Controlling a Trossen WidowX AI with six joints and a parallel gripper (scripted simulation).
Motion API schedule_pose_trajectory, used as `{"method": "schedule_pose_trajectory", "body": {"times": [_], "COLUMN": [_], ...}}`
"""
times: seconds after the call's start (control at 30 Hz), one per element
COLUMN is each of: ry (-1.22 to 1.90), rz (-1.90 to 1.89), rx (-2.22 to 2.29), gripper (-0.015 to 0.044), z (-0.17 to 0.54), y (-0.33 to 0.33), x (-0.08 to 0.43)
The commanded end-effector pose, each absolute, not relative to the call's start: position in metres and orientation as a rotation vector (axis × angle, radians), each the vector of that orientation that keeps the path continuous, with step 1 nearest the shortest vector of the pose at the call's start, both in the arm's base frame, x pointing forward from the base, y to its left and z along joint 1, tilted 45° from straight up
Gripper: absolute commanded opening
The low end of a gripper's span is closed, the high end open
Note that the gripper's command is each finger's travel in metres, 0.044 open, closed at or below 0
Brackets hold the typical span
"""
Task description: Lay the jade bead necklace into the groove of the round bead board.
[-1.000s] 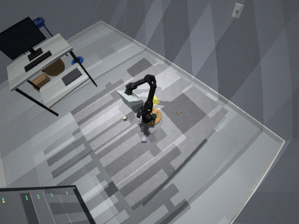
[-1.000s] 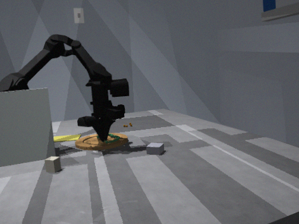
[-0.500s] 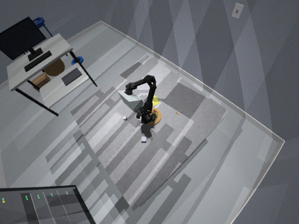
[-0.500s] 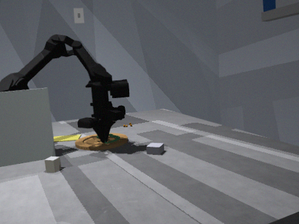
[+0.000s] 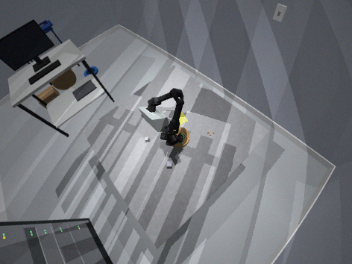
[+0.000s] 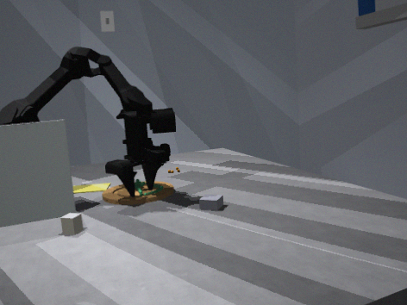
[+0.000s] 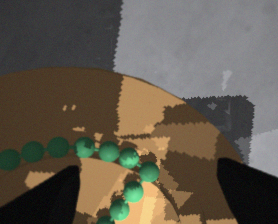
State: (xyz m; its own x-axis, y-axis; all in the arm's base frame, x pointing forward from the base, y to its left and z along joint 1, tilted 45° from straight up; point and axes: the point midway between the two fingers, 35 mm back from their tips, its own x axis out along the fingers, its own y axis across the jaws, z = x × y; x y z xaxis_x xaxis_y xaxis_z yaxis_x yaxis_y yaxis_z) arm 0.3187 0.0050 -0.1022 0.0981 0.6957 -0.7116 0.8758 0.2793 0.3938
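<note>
Jade-green beads, strung as a necklace, are found on the round wooden board. In the wrist view, one run of beads is seen following the board's curve; at the right a sharp bend is made, and the next beads are carried inward, towards the lower left, over the paler central part. Full seating in the groove is therefore not shown; the rest of the strand is cut off by the view's edge.

Gripper: pointed downward, low over the board, fingers spread well apart, nothing clamped. The bend in the strand is framed between the two fingertips in the wrist view. Whether the wood is touched by either tip cannot be told.

Black arm: arched high, partly hidden in the exterior view by a pale grey panel.

Surroundings: a yellow sheet is noted near the board, as are a few small orange pieces. Two small blocks are also recorded, a whitish one and a grey-lilac one, both apart from the board. A monitor and a keyboard are borne by a desk.
</note>
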Motion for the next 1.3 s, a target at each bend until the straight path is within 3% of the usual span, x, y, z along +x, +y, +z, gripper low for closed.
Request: {"method": "schedule_pose_trajectory", "body": {"times": [0.0,0.7,1.1,1.27], "ry": [1.645,1.645,1.424,1.256], "rz": [-0.250,-0.250,0.507,0.786], "rx": [1.466,1.469,0.701,0.352], "gripper": [0.0440,0.0440,0.0125,0.0120], "z": [-0.102,-0.100,-0.087,-0.080], "y": [0.005,0.002,-0.003,-0.006], "x": [0.319,0.318,0.318,0.318]}}
